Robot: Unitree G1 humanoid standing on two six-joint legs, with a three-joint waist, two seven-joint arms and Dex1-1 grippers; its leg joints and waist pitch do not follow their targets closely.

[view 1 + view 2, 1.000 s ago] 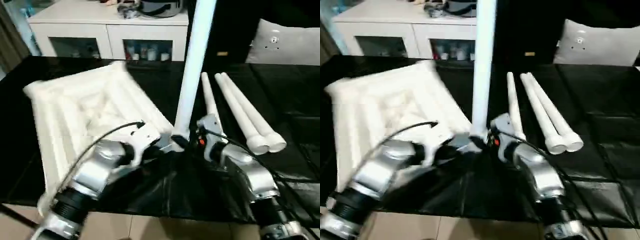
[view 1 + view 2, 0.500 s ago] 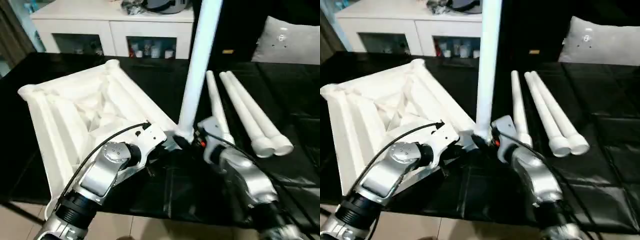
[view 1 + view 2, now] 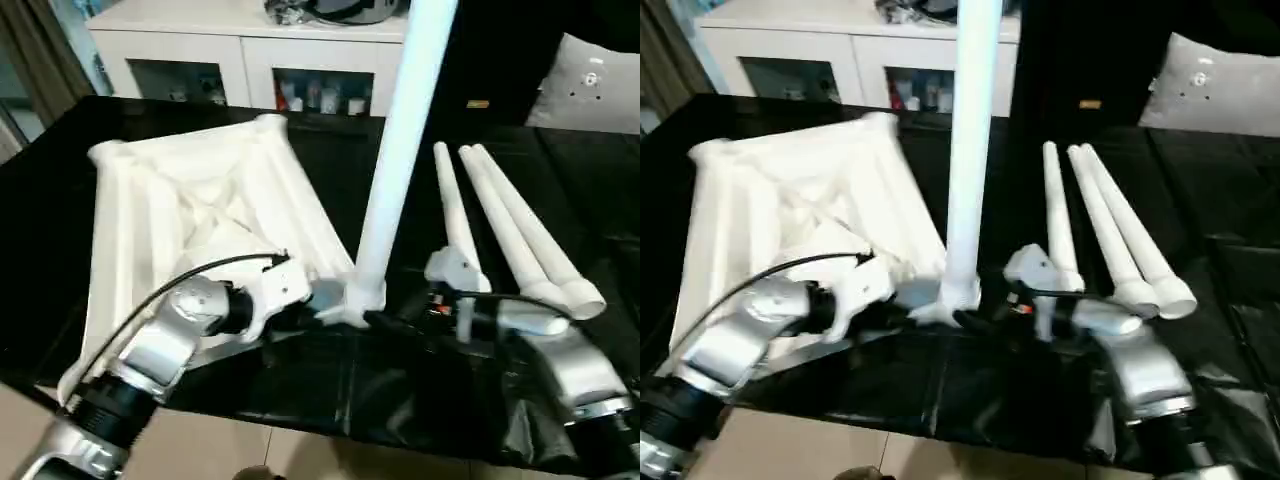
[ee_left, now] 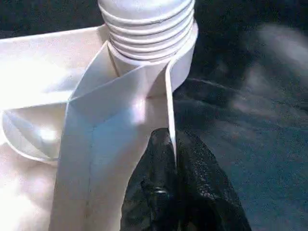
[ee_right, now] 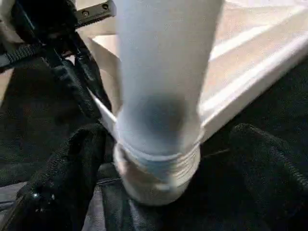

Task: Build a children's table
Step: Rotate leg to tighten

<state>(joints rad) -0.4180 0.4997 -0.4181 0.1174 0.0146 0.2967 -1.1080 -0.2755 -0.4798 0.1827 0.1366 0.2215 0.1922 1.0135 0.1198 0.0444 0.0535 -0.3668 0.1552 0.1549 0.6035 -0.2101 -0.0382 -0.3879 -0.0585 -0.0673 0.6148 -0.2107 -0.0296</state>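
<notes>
1. Compared with a second ago, the right gripper has opened: its two fingers now stand wide apart on either side of the standing leg, clear of it, where before they were closer about its base.
2. The right forearm now lies lower and more level, reaching in from the right toward the leg's base; a second ago it rose more steeply from below.
3. The left gripper remains closed, pinching a thin rib of the top just beside the corner socket.
4. The leg stands upright as before, its ridged end seated in that socket at the top's near corner. Whether it is fully home cannot be told.
5. The whole head view has shifted, but the top itself has also turned and shifted on the table. The top still lies ribbed side up on the left half of the table.
6. Three loose legs lie side by side to the right of the standing leg, as before, wide ends toward the robot.
7. Surface: a black glossy table under wrinkled sheeting.
8. Room: a white cabinet with glass doors stands behind the table. A grey-white cushion sits at the far right. Tan floor shows at the near edge.
</notes>
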